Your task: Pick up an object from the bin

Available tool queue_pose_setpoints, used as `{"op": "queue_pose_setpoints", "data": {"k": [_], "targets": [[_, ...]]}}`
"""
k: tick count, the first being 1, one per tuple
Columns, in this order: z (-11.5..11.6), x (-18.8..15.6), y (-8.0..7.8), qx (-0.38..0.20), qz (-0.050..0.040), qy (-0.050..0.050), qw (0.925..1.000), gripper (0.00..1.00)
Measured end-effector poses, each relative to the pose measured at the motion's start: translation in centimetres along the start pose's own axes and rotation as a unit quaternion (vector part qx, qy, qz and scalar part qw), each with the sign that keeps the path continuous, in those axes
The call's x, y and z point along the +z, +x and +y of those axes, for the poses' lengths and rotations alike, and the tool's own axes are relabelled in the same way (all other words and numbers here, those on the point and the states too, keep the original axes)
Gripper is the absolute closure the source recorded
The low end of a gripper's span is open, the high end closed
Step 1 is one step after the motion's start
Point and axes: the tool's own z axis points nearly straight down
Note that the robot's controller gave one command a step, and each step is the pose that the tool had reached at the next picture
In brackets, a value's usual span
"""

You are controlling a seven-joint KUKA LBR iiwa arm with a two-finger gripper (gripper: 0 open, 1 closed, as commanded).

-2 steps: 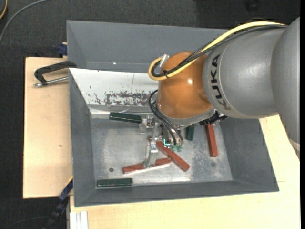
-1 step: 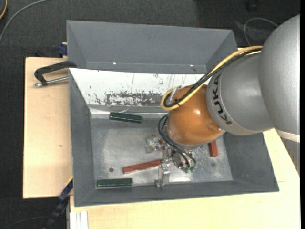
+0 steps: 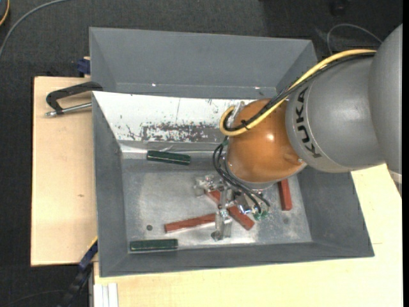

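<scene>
Red bar (image 3: 190, 224) just beside the tool (image 3: 222, 230), low in the grey bin (image 3: 107, 190); tool's opening unclear.

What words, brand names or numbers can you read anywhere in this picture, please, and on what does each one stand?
"KUKA": black letters running sideways on the grey arm, beside its orange cover.
No other text can be read: the red sticks and dark green bars in the bin show no legible marks.
</scene>
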Motion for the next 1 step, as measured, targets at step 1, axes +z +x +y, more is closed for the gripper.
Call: {"op": "queue_pose_setpoints", "data": {"k": [1], "targets": [[-0.42,-0.89,0.05,0.058,0.0009,0.000,0.9983,0.00]]}}
